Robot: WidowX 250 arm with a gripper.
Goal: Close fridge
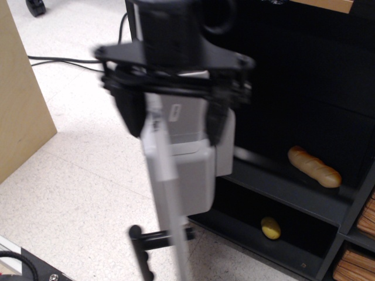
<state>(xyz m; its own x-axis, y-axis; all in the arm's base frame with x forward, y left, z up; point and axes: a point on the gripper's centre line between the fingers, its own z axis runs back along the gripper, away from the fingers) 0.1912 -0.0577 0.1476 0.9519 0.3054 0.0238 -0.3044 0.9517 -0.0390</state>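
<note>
The toy fridge has a black cabinet (304, 93) with black shelves and a light-grey door (167, 193) that stands open, seen edge-on and motion-blurred. Grey inner bins (196, 158) hang on the door's inner side. The black bar handle (143, 246) sticks out low on the door's left. My black gripper (173, 120) is open and straddles the door's top edge. One finger (130, 111) is on the outer side, the other finger (215, 117) is on the bin side.
A bread loaf (313, 166) lies on the middle shelf and a yellow lemon-like item (270, 228) lies on the lower shelf. A tan wooden panel (20, 88) stands at the left. Black cables (64, 60) run over the speckled floor.
</note>
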